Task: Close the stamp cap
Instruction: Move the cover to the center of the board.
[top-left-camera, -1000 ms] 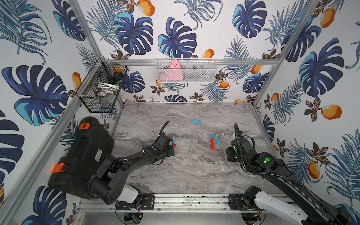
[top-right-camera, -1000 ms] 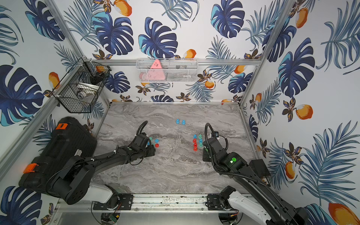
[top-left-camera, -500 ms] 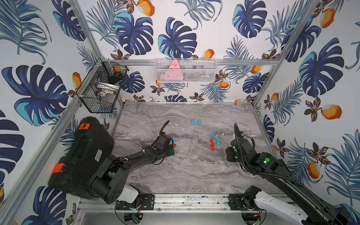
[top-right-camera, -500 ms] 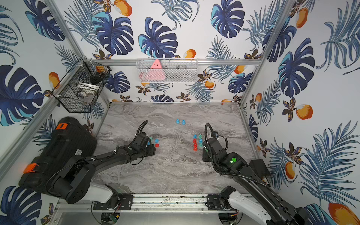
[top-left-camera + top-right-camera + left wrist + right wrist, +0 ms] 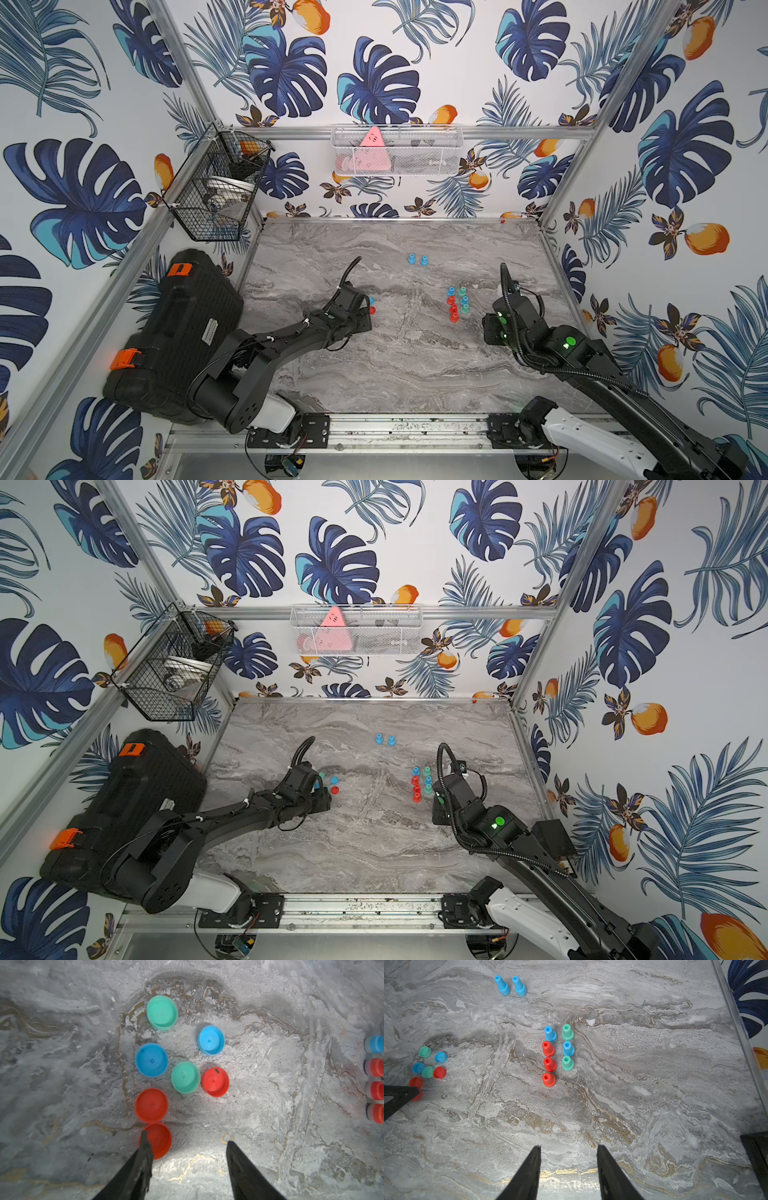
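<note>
Several loose round stamp caps lie in a cluster on the marble table: green, blue and red. My left gripper hovers open just short of them, one fingertip overlapping the nearest red cap; nothing sits between the jaws. Several uncapped stamps stand upright in two rows, also seen as the stamp group in both top views. My right gripper is open and empty, well short of them. Two blue stamps stand apart farther back.
A black hard case lies along the left wall. A black wire basket and a white mesh basket hang on the walls. A dark box sits near the right arm by the right wall.
</note>
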You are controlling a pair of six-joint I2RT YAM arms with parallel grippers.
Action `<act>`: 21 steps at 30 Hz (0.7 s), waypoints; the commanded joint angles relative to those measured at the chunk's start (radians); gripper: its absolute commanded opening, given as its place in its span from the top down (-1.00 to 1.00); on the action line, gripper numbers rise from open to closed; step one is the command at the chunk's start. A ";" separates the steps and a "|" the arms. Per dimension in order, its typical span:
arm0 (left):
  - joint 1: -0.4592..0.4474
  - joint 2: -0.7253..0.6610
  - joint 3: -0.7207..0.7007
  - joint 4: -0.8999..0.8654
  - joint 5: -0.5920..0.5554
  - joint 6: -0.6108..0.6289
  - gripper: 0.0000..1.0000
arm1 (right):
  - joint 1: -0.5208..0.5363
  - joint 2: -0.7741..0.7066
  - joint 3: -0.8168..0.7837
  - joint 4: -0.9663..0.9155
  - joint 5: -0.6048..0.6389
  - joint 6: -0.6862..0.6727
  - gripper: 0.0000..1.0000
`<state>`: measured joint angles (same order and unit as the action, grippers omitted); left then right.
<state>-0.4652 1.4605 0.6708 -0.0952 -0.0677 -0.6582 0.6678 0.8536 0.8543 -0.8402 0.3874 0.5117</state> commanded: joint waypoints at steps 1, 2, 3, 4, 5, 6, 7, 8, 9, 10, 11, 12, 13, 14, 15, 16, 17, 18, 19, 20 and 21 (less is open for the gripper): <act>0.002 0.007 -0.001 0.026 -0.006 -0.015 -0.23 | 0.004 -0.004 0.001 -0.003 0.014 0.011 0.06; 0.002 0.011 -0.002 0.028 -0.005 -0.015 -0.23 | 0.005 -0.004 0.000 -0.003 0.015 0.013 0.06; 0.002 0.013 -0.002 0.030 -0.004 -0.016 -0.23 | 0.005 -0.004 0.000 -0.003 0.015 0.013 0.06; 0.002 0.018 -0.002 0.034 -0.002 -0.018 -0.23 | 0.006 -0.004 0.001 -0.003 0.016 0.013 0.06; 0.002 0.021 -0.003 0.036 0.001 -0.019 -0.23 | 0.006 -0.002 0.002 -0.004 0.016 0.013 0.06; 0.001 0.023 -0.003 0.038 0.003 -0.020 -0.23 | 0.006 -0.002 0.002 -0.005 0.016 0.013 0.06; 0.002 0.026 -0.002 0.040 0.006 -0.019 -0.22 | 0.006 -0.002 0.002 -0.005 0.017 0.012 0.06; 0.002 0.029 -0.002 0.041 0.006 -0.020 -0.22 | 0.006 -0.002 0.001 -0.005 0.018 0.013 0.05; 0.002 0.032 -0.002 0.042 0.006 -0.020 -0.22 | 0.007 -0.004 0.002 -0.003 0.018 0.013 0.06; 0.002 0.034 -0.002 0.043 0.007 -0.019 -0.22 | 0.007 -0.004 0.002 -0.003 0.018 0.013 0.06; 0.002 0.036 -0.001 0.043 0.000 -0.016 -0.22 | 0.007 -0.004 0.002 -0.003 0.018 0.012 0.06; 0.000 0.039 0.000 0.042 -0.002 -0.014 -0.21 | 0.007 -0.004 0.002 -0.003 0.019 0.013 0.05; 0.000 0.042 0.000 0.043 -0.001 -0.012 -0.21 | 0.007 -0.004 0.001 -0.003 0.019 0.013 0.06; 0.000 0.044 -0.002 0.044 -0.002 -0.011 -0.21 | 0.007 -0.005 0.002 -0.003 0.019 0.013 0.06; 0.000 0.046 -0.002 0.044 -0.001 -0.012 -0.21 | 0.007 -0.005 0.001 -0.003 0.019 0.013 0.06; -0.001 0.048 -0.005 0.045 0.000 -0.010 -0.21 | 0.007 -0.004 0.002 -0.003 0.019 0.012 0.06; 0.000 0.050 -0.005 0.045 0.000 -0.009 -0.21 | 0.007 -0.004 0.001 -0.003 0.019 0.013 0.06; 0.000 0.055 -0.007 0.048 0.001 -0.009 -0.21 | 0.007 -0.004 0.002 -0.003 0.021 0.013 0.06; -0.001 0.057 -0.008 0.053 0.005 -0.011 -0.21 | 0.007 -0.004 0.002 -0.003 0.021 0.013 0.06; -0.002 0.059 -0.011 0.057 0.008 -0.013 -0.21 | 0.007 -0.004 0.002 -0.003 0.022 0.013 0.06; -0.002 0.064 -0.013 0.062 0.014 -0.017 -0.21 | 0.006 -0.005 0.002 -0.004 0.021 0.014 0.05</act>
<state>-0.4652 1.5162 0.6651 -0.0551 -0.0631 -0.6590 0.6739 0.8513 0.8539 -0.8402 0.3950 0.5129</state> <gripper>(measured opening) 0.605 0.472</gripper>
